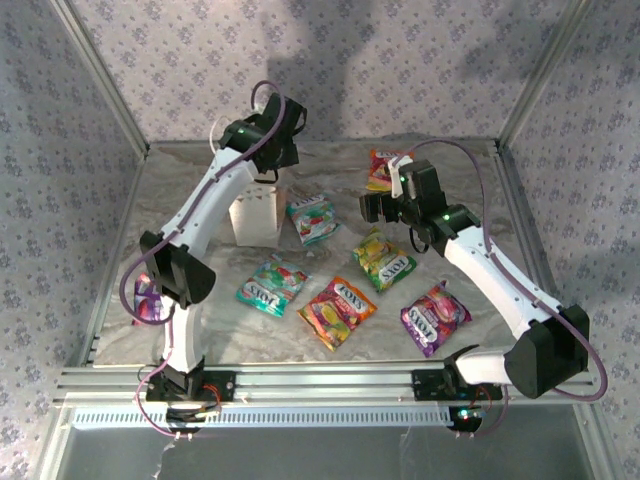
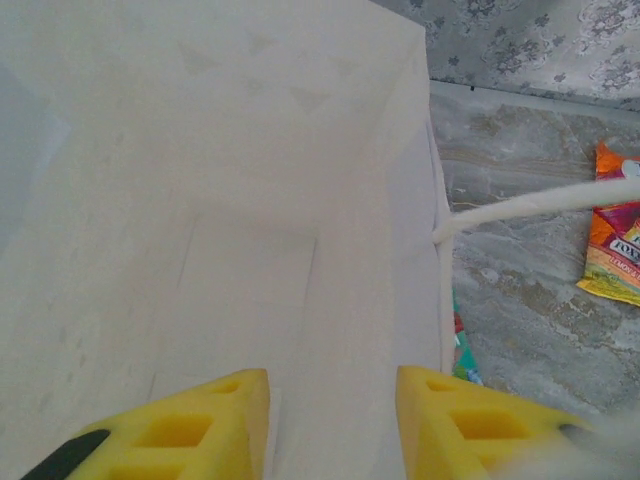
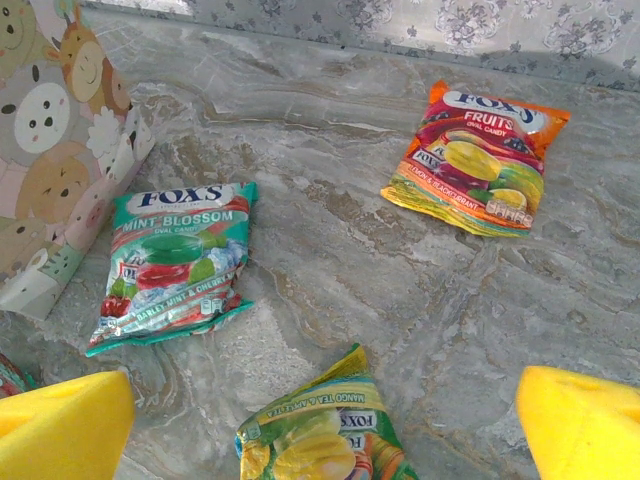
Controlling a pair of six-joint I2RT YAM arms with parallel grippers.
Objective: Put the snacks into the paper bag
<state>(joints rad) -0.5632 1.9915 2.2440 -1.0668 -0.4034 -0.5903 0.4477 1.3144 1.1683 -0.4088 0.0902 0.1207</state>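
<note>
The white paper bag (image 1: 255, 218) stands upright at the back left of the table. My left gripper (image 1: 268, 172) hangs over its mouth. In the left wrist view the yellow fingers (image 2: 225, 420) stand apart above the bag's white inside (image 2: 250, 200), and nothing sits between them; the left gripper (image 2: 330, 372) is open. Several snacks lie flat on the table: teal (image 1: 313, 220), teal (image 1: 271, 285), red-orange (image 1: 337, 311), yellow-green (image 1: 384, 260), purple (image 1: 435, 317), red-orange (image 1: 385, 168). My right gripper (image 1: 385, 207) hovers wide open and empty (image 3: 325, 400) above the yellow-green packet (image 3: 320, 440).
A purple packet (image 1: 148, 300) lies at the left edge, half hidden behind the left arm. The bag's cord handle (image 2: 540, 205) sticks out to the right. The cartoon-printed bag side (image 3: 50, 150), a teal packet (image 3: 170, 260) and a red-orange packet (image 3: 475, 160) lie ahead of the right gripper.
</note>
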